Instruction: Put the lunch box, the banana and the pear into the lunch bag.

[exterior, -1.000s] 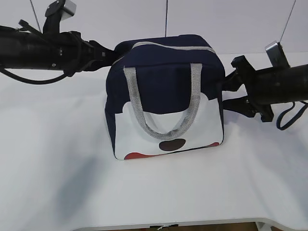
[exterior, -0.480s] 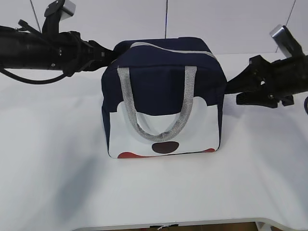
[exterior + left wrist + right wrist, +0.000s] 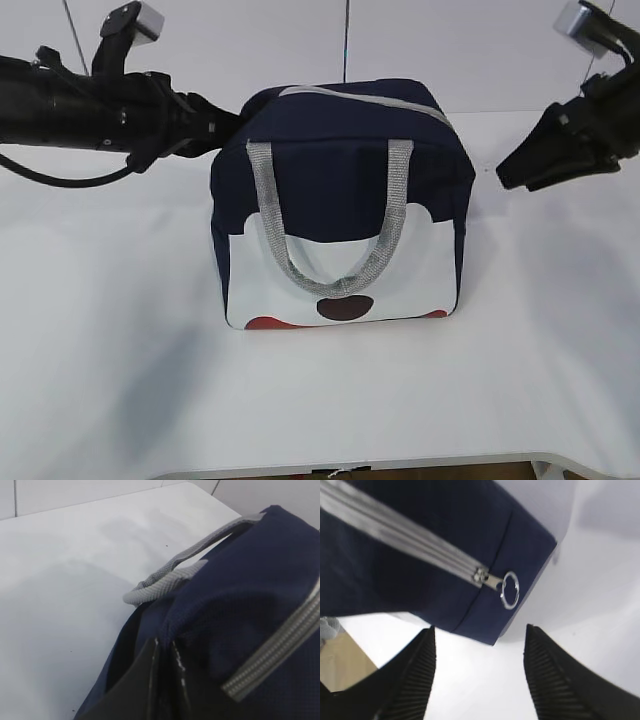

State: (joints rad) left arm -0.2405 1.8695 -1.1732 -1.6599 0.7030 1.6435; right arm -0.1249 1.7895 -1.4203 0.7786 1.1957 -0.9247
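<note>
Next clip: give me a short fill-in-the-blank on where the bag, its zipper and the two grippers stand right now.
1. The lunch bag's grey zipper is ____.
2. The left gripper is pinched ____ on the bag's navy fabric.
3. The right gripper stands ____, holding nothing.
4. The pull on the zipper is a metal ____.

Missing words: closed; shut; open; ring

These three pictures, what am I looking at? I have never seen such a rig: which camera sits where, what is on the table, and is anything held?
Two black robot arms work at a white table. The wide picture is taken from the front; the other two come from cameras on each wrist. A navy lunch bag stands on the table, its zipper shut, ring pull at the end. The left gripper is shut, pinching the bag's fabric at a top corner. The right gripper is open, holding nothing, clear of the bag. No food shows.
</note>
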